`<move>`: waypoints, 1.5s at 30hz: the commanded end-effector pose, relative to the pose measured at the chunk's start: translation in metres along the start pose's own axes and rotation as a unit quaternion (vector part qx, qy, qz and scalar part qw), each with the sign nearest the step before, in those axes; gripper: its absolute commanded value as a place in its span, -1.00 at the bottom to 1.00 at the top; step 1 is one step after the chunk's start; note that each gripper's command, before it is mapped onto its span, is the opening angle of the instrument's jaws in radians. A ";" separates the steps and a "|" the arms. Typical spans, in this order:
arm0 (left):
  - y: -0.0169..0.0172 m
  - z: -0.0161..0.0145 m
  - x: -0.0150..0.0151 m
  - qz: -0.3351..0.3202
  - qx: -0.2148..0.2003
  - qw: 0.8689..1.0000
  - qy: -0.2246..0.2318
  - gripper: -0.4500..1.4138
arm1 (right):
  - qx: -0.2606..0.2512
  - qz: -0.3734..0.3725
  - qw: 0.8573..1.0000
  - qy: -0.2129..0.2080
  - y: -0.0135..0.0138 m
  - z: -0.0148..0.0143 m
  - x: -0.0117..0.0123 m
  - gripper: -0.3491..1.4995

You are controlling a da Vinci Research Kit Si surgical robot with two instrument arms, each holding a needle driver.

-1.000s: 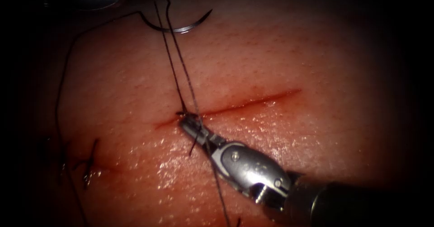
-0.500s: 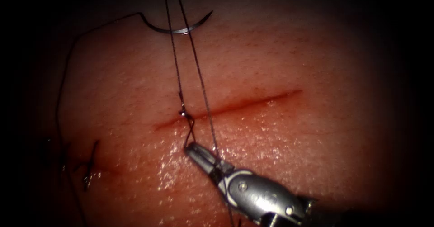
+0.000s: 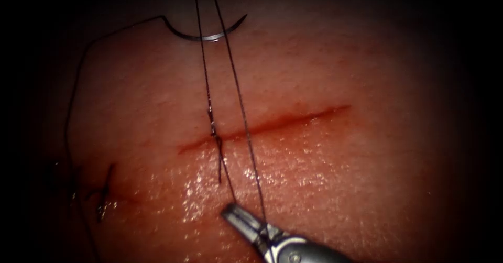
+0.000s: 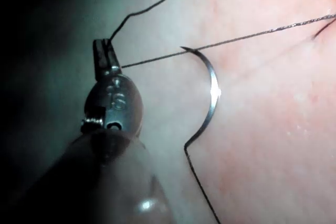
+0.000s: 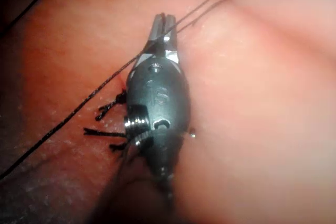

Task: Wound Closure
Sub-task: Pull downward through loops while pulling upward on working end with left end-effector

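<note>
The curved needle [image 3: 205,34] lies free on the tissue [image 3: 335,64] beyond the cut [image 3: 283,120], above its left end, held by neither tool. The needle [image 4: 212,90] also lies close to my left tool [image 4: 103,51], whose jaws are shut on the thread [image 4: 236,38]. Two taut strands of thread [image 3: 238,95] run down across the cut. One carries a knot [image 3: 213,132] at the cut's left part, with a short tail below it. My right tool [image 3: 230,212] sits below the cut, jaws shut on the thread; my right tool [image 5: 164,23] has the thread [image 5: 94,93] running past it.
An earlier stitch with cut thread ends [image 3: 104,189] sits at the far left, and other dark ends [image 5: 105,129] lie beside the right tool. From the needle's end, slack thread [image 3: 70,111] loops left and down. Wet red fluid glistens below the cut.
My right tool has drawn back from the cut toward the picture's bottom, pulling its thread with it. The left tool has gone up out of the endoscope view; the strands stand steeper.
</note>
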 end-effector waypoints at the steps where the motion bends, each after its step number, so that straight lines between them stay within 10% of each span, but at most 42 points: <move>1: -0.0007 0.0010 -0.0005 -0.002 0.005 1.000 -0.001 -1.00 | 0.006 0.000 1.000 -0.003 -0.0007 0.0004 -0.0003 -1.00; 15: -0.0027 0.0039 -0.0042 -0.007 0.036 0.999 -0.018 -1.00 | 0.076 0.086 0.989 -0.094 -0.0028 -0.0014 -0.0009 -1.00; 27: -0.0028 0.0062 -0.0078 0.000 0.077 0.996 -0.047 -1.00 | 0.140 0.212 0.941 -0.223 -0.0003 0.0007 -0.0002 -1.00; 45: -0.0012 0.0050 -0.0130 -0.016 0.082 0.994 -0.077 -1.00 | 0.158 0.200 0.931 -0.260 -0.0027 -0.0008 -0.0026 -1.00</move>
